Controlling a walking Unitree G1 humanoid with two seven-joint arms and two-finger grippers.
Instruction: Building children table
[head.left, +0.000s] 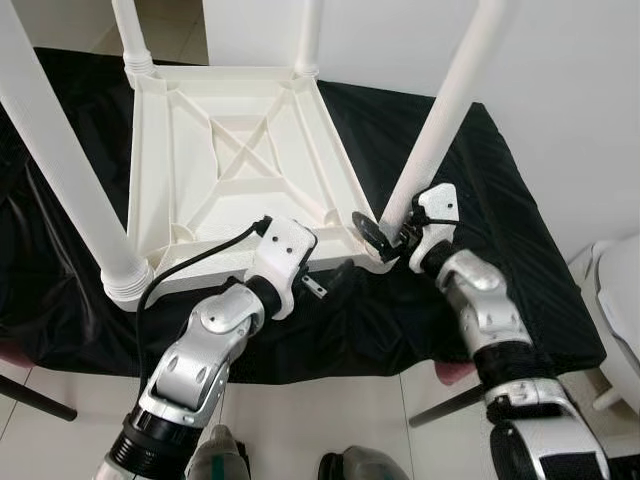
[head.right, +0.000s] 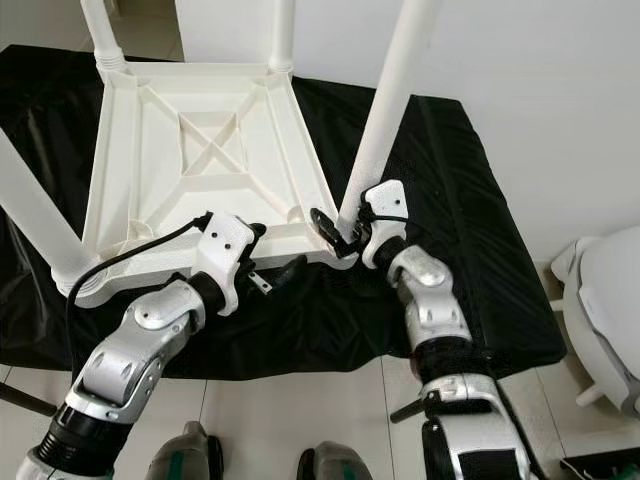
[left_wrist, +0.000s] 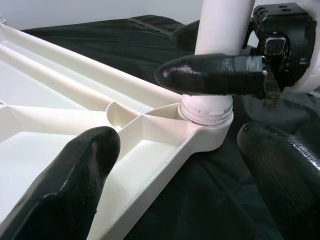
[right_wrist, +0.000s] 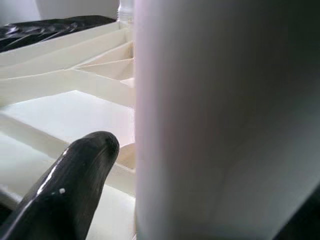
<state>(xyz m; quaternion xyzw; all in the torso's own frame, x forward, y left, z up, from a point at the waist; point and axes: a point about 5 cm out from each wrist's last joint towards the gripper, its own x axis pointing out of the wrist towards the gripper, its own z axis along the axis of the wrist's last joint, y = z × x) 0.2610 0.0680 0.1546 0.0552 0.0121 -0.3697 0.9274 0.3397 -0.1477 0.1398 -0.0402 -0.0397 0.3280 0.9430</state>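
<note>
- Children's table (head.left: 225, 170) lies upside down on a black cloth (head.left: 480, 220), its four legs up; the near-right leg (head.left: 445, 120) stands in its corner socket, long axis rising and leaning toward the right gripper's side.
- Right gripper is open around that leg just above the socket, one finger (left_wrist: 210, 74) crossing its front.
- Left gripper (head.left: 325, 280) (fingers apart) straddles the tabletop's near edge, just beside the same corner, not holding it.
</note>
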